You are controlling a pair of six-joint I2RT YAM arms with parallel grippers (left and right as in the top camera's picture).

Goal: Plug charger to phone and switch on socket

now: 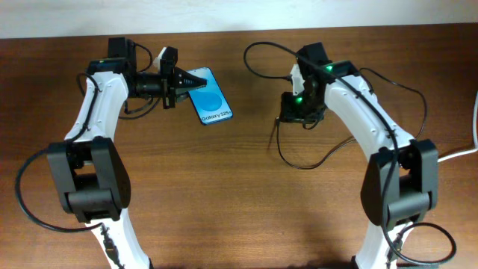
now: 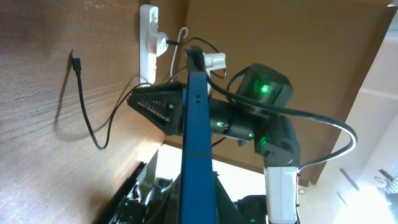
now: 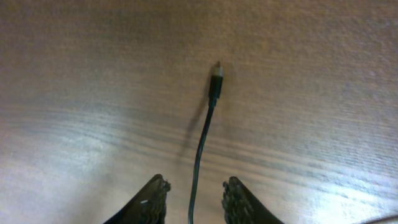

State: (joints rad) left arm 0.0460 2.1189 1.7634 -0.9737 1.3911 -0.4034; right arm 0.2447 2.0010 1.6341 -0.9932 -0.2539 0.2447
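Left jaws clenched on one end of the phone [image 1: 210,96], screen up, at the worktop's [image 1: 239,217] left rear. Right jaws parted, straddling the charger [image 3: 200,143] cable, not touching it. Plug tip [image 3: 215,78] lies flat just ahead. Socket [image 2: 148,37] lies well apart.

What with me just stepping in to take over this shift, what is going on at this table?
The left gripper is shut on one end of the phone. The right gripper hangs low over the charger, jaws open on either side of the black cable just behind its plug tip, not gripping it. The plug is not in the phone yet. The socket lies on the table, away from both grippers.
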